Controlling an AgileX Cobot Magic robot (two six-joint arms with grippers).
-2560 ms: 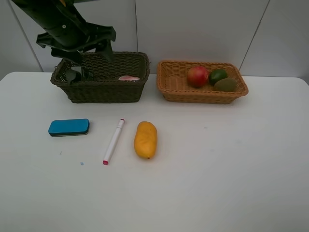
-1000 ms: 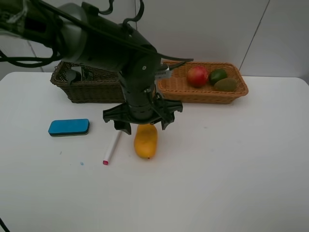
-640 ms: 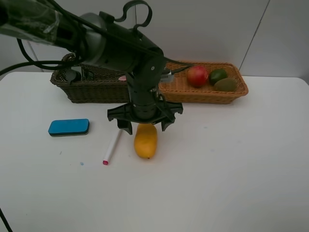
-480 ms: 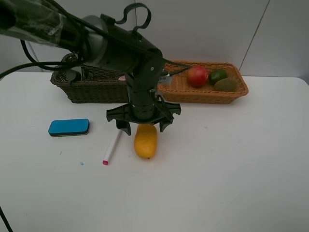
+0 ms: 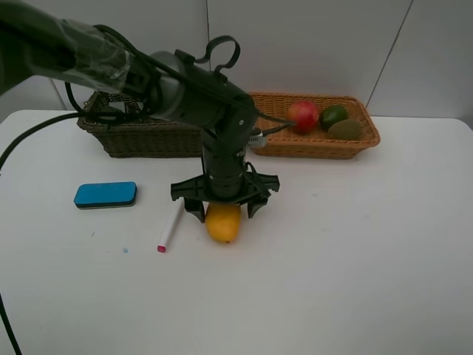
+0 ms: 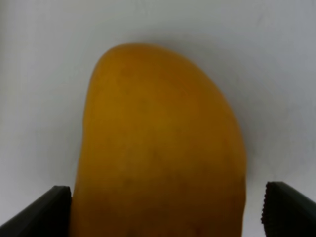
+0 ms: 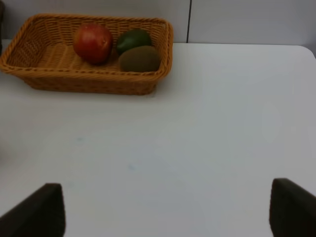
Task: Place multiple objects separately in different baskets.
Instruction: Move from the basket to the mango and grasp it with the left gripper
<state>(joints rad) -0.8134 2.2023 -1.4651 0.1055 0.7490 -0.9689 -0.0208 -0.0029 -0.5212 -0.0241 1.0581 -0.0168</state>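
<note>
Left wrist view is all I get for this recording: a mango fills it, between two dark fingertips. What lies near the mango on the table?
Observer: A white pink-tipped marker lies beside the mango, on the side toward a blue eraser. Marker and mango look apart.
Operator: Is there fruit in either basket?
Observer: Yes. The tan basket at the back holds a red apple-like fruit, a lime and a kiwi.
Operator: And the right hand?
Observer: The right hand shows only in its own wrist view. It is open over bare table, with nothing between its fingertips.
</note>
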